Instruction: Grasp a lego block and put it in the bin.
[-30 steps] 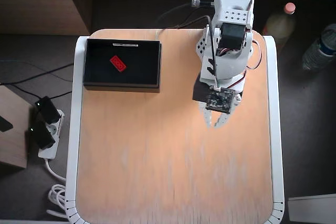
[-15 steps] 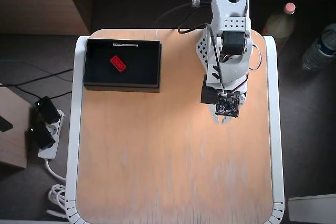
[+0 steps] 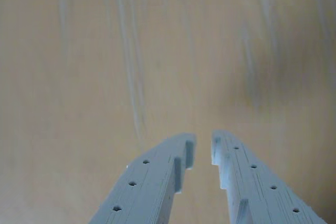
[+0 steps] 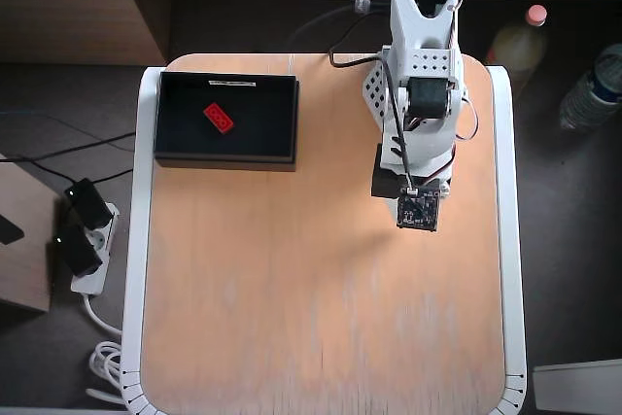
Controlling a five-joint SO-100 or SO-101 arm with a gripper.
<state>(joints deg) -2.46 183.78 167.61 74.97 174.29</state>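
Inside the bin (image 4: 175, 114), the lego block (image 4: 219, 118) lay flat on the black floor, a little left of the bin's centre in the overhead view, its long axis running diagonally from upper left to lower right. The bin sat at the far left corner of the table (image 4: 292, 318), with its white label strip (image 4: 231, 83) on the far long rim. Well to the right of the bin, the arm (image 4: 420, 94) reached out over bare wood. In the wrist view the gripper (image 3: 202, 148) held nothing, its pale fingers (image 3: 152, 182) drawn nearly together with only a narrow gap between the tips. The tabletop was light, streaked wood with a white edge. Beyond the table, right of the arm, stood two bottles (image 4: 515, 41); left of the bin lay a power strip (image 4: 87, 240) on dark floor.
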